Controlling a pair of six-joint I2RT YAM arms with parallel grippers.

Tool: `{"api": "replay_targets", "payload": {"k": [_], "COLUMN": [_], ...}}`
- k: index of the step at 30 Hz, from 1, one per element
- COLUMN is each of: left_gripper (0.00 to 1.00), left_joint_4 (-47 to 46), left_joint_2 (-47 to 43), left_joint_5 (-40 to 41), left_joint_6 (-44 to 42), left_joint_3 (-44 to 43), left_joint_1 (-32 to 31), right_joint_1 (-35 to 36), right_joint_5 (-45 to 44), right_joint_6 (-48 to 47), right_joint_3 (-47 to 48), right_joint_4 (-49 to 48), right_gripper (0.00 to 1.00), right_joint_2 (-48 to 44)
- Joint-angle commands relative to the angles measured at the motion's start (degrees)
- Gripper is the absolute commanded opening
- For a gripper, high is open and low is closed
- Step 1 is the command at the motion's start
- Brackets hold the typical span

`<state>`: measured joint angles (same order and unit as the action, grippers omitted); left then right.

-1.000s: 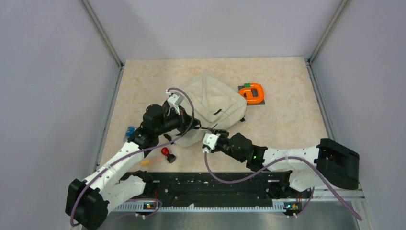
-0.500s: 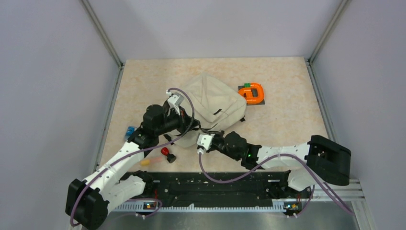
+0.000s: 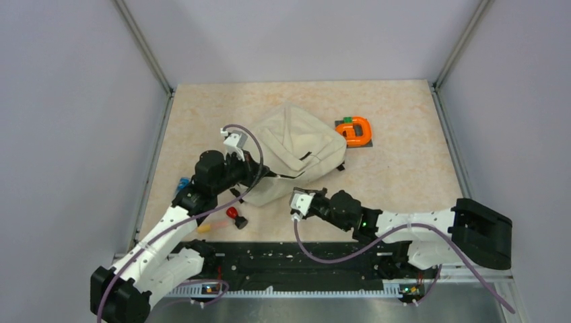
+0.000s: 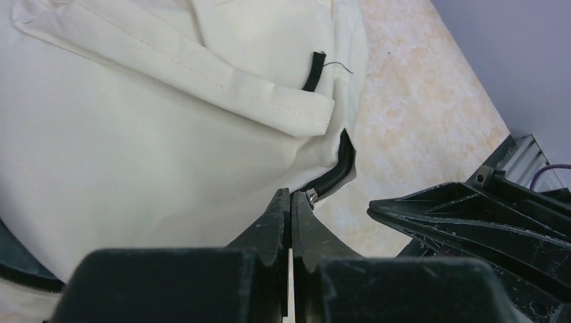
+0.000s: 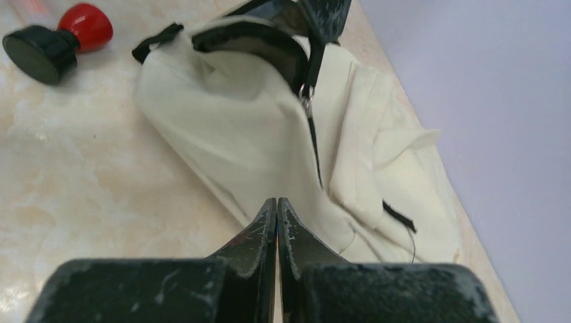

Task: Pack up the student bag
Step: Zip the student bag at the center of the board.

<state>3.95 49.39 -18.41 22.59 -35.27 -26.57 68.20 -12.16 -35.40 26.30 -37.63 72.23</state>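
Note:
The student bag point(image 3: 296, 142) is a cream fabric backpack lying in the middle of the table. It fills the left wrist view point(image 4: 155, 134) and shows in the right wrist view point(image 5: 269, 155). My left gripper point(image 3: 264, 177) is shut on the bag's black zipper edge point(image 4: 335, 171). The metal slider sits against its fingertips point(image 4: 291, 196). In the right wrist view a ring and a black pull cord point(image 5: 311, 128) hang below that grip. My right gripper point(image 3: 294, 197) is shut and empty point(image 5: 277, 201). It is well above the table, just in front of the bag.
A red knob on a black base point(image 3: 233, 215) lies left of my right gripper and shows in the right wrist view point(image 5: 50, 40). A yellow-orange item point(image 3: 204, 227) and a blue item point(image 3: 182, 183) lie near my left arm. An orange ring-shaped object point(image 3: 355, 130) lies right of the bag.
My left arm has drawn back to the left, still holding the zipper edge. My right gripper has closed and barely moved.

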Motion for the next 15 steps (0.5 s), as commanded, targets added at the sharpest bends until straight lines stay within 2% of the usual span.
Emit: {"api": "replay_targets", "payload": {"k": [1, 5, 10, 11, 12, 13, 15], "left_gripper": [0.0, 0.0, 0.0, 0.0, 0.01, 0.09, 0.43], "left_joint_4": [-1.51, -2.32, -8.34, -8.91, -9.36, -8.18, -2.3], "left_joint_2": [-1.54, -3.3, -2.75, -1.78, -0.4, 0.76, 1.6], "left_joint_5": [4.13, 1.95, -10.61, -13.15, -14.9, -14.96, -8.42], "left_joint_6": [-0.35, -0.71, -1.21, -1.85, -2.19, -2.26, -2.5], "left_joint_3": [-0.93, 0.13, 2.39, 2.5, 2.6, 2.05, -0.34], "left_joint_1": [1.47, 1.85, 1.83, 1.79, 1.78, 1.78, 1.85], "right_joint_1": [0.55, 0.62, 0.48, 0.2, -0.59, -1.7, -5.12], "right_joint_5": [-2.93, -6.27, -8.73, -10.16, -10.95, -11.06, -10.84], "right_joint_6": [1.88, 3.25, 9.89, 13.22, 16.67, 20.01, 26.84], "right_joint_3": [-2.6, -4.1, 0.14, 1.67, 3.16, 4.55, 7.6], "right_joint_4": [-0.08, -0.34, 2.38, 3.16, 4.31, 5.84, 9.83], "right_gripper": [0.0, 0.0, 0.0, 0.07, 0.2, 0.31, 0.52], "right_joint_2": [-2.17, -3.08, -4.26, -4.0, -3.8, -3.47, -2.8]}}
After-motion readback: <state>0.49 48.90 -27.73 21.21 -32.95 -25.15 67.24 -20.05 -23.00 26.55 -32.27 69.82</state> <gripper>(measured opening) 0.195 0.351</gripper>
